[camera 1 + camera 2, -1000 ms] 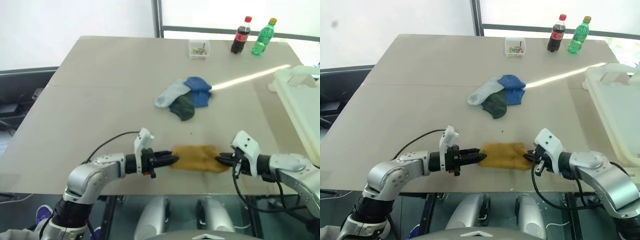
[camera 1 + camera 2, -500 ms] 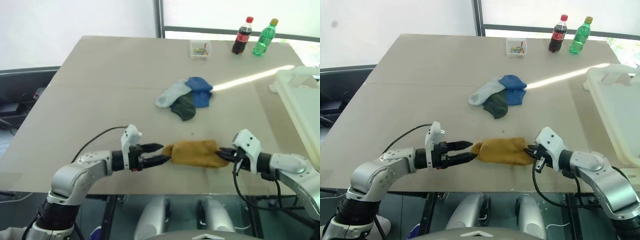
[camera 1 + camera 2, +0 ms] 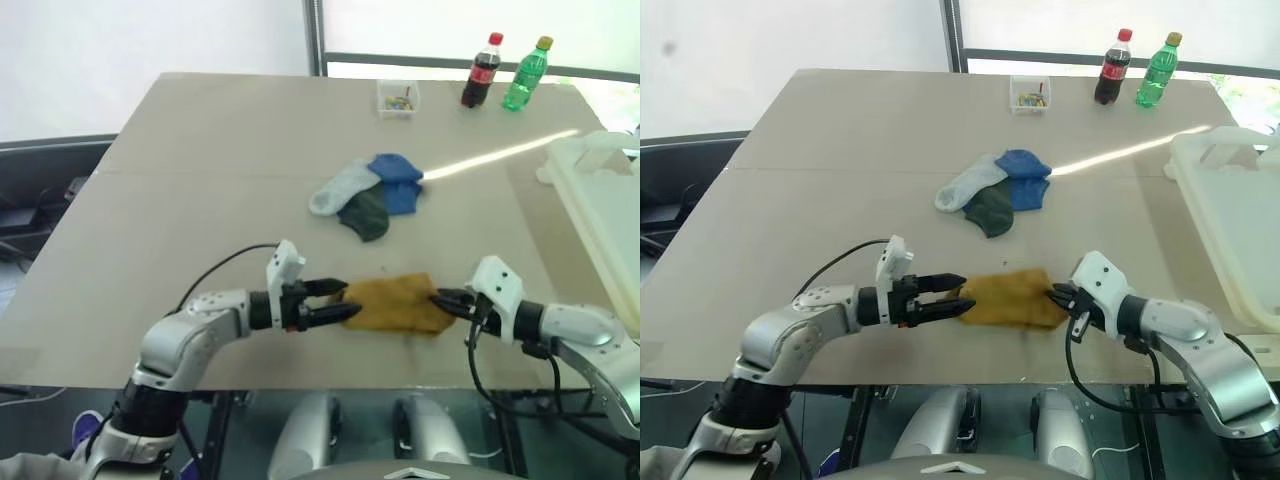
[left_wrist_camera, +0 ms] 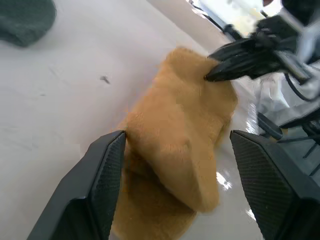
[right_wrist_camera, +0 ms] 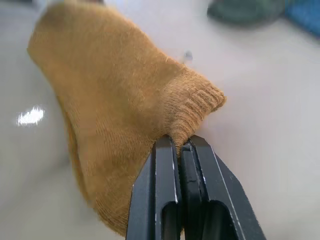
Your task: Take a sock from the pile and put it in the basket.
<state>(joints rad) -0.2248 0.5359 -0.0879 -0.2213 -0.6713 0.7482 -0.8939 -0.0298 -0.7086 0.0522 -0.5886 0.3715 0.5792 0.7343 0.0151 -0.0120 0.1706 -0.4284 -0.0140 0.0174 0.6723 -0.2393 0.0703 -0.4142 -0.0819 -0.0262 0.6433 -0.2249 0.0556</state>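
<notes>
Since a second ago, my left gripper (image 3: 340, 303) had let go of the mustard sock (image 3: 395, 303), jaws spread at its near end. My right gripper (image 5: 180, 150) stayed clenched on the cuff, sock slack and folded between the open left jaws. From that right gripper, the basket (image 3: 1230, 215) lay off to its right and ahead, nothing between. The pile (image 3: 370, 195) sat ahead of both grippers; beyond stood bottles (image 3: 505, 72) and a clear box (image 3: 398, 98).

A broad beige rectangular table (image 3: 200, 180) fills the scene. Near its far edge, at about one o'clock, stands a small clear plastic box (image 3: 398, 98) of colourful bits. Farther right stand a dark cola bottle with red cap (image 3: 477, 71) and, just beside it, a green plastic bottle with yellow cap (image 3: 526, 74).
</notes>
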